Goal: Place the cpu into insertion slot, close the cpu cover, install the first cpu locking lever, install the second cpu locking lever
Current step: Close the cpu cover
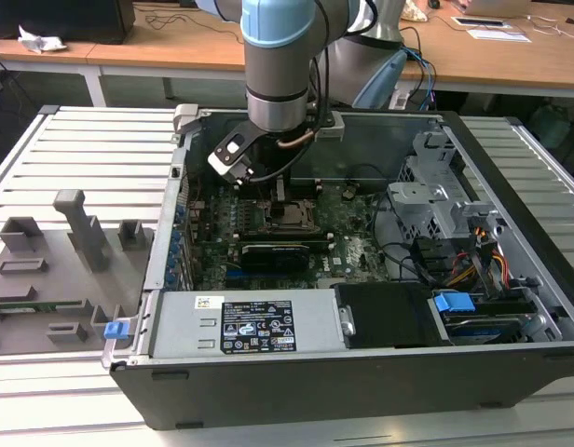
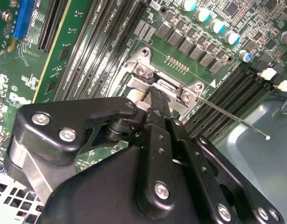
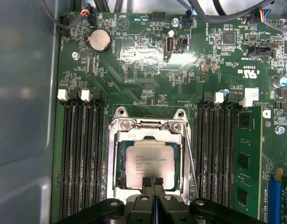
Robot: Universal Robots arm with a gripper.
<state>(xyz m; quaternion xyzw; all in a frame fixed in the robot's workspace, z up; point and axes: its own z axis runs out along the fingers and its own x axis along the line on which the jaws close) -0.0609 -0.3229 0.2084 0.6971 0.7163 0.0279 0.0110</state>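
Note:
The cpu, a pale silver square, lies flat in the insertion slot on the green board. The silvery cpu cover is down around it, and the chip shows through its window. My gripper is shut, its two black fingertips pressed together at the cover's edge with nothing visible between them. In the second wrist view the gripper touches the cover's hinge end. A thin wire locking lever sticks out from the socket over the memory slots. In the exterior view the gripper hangs over the slot.
Black memory slots flank the socket, with a green memory stick on one side. Inside the case are a long black card, a grey power supply, a drive cage and cables. A grey fixture tray lies at the exterior view's left.

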